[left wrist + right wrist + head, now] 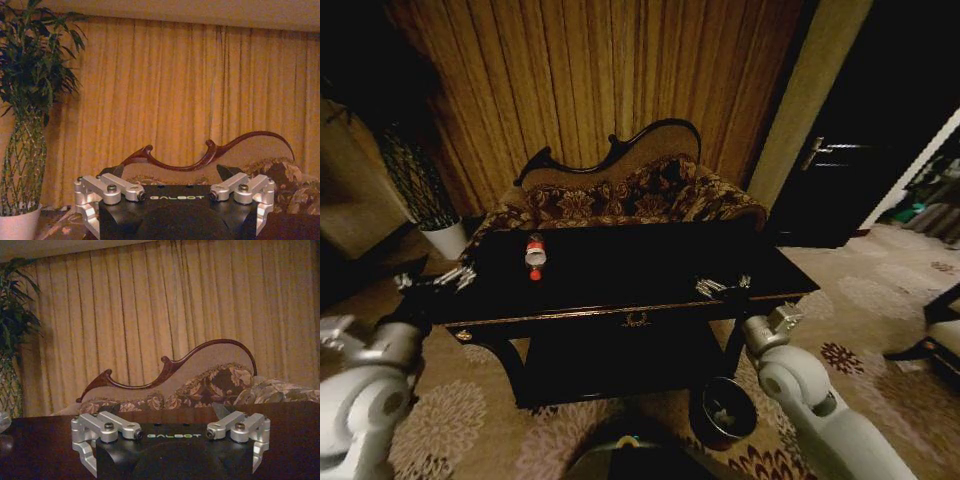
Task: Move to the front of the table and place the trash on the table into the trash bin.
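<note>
Robot faces the front of the black table [620, 262].

Left gripper [453, 277]: raised at the table's left end, level with the top, fingers spread wide, nothing between them. From its wrist camera the same gripper [175, 197] looks past the sofa [285, 180] to the curtain [175, 95], with a potted plant [27, 115] off to one side.

Right gripper [722, 287]: over the front right part of the tabletop, fingers spread wide, holding nothing. Its wrist camera shows this gripper [170, 435] low above the dark surface [40, 450].

Trash: one small bottle [535, 254] with a red cap, on the tabletop, ahead and to the right of the left gripper, well to the left of the right gripper. Cannot tell whether other litter lies on the dark top.

Trash bin [723, 411]: on the carpet below the table's front right, beneath and behind the right gripper, beside the right forearm.
</note>
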